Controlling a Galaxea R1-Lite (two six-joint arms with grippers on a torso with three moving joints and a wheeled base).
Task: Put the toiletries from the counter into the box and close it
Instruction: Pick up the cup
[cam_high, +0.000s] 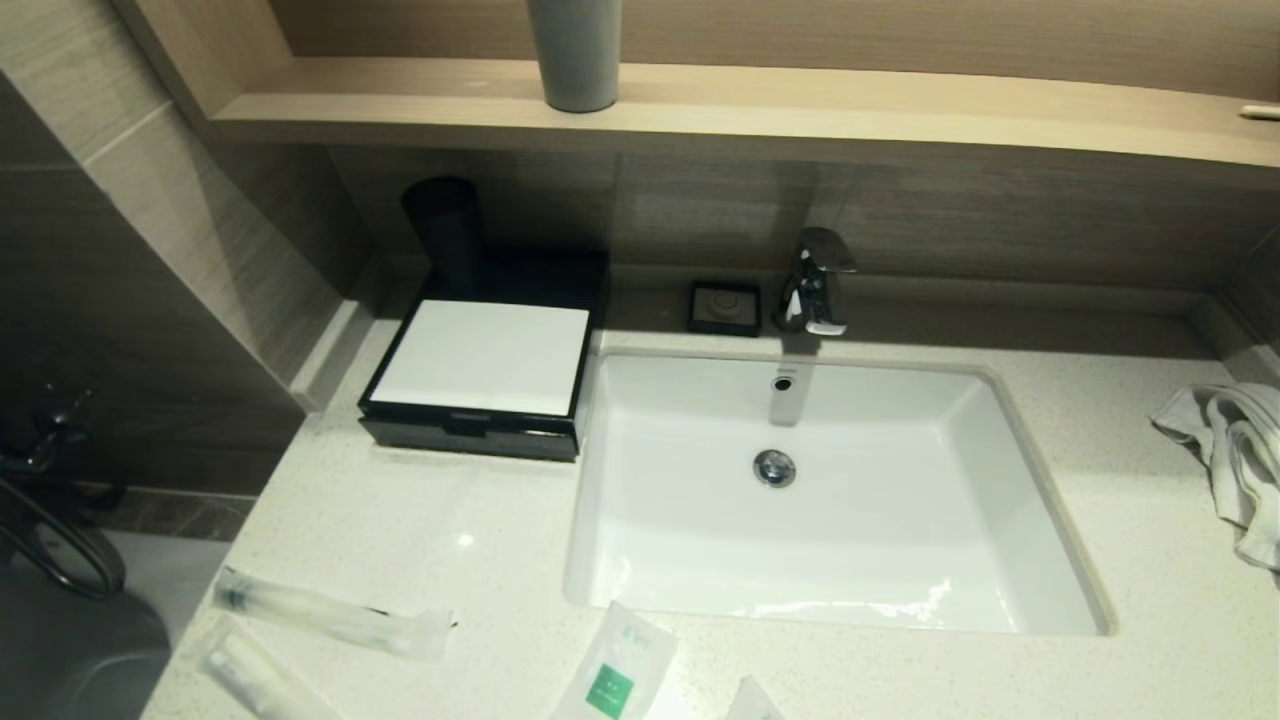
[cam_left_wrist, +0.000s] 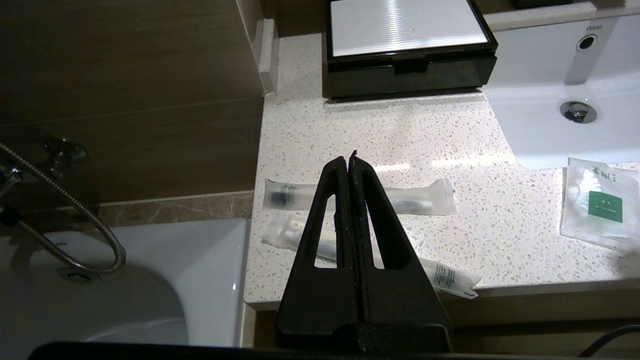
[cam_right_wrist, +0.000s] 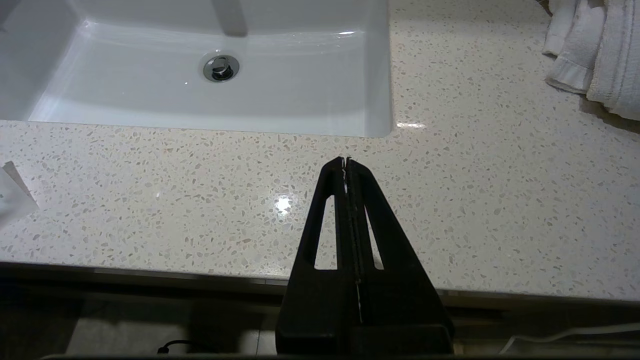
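Lying near the front edge of the surface (cam_left_wrist: 400, 135) are two long packets (cam_left_wrist: 425, 197) (cam_left_wrist: 445, 277) and a flat packet with a green label (cam_left_wrist: 600, 205). One long packet pokes over the edge. The box (cam_high: 485, 360) sits shut at the back, left of the basin (cam_high: 820, 490). The left gripper (cam_left_wrist: 350, 160) hangs above the long packets, jaws pressed together and holding nothing. The right gripper (cam_right_wrist: 346, 162) waits over bare stone (jaws closed too). A clumsy nudge could knock that packet off, and thin, slippery packets may slide out of a pinch

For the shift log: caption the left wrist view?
Shut left gripper above two long packets on the counter; closed box behind.
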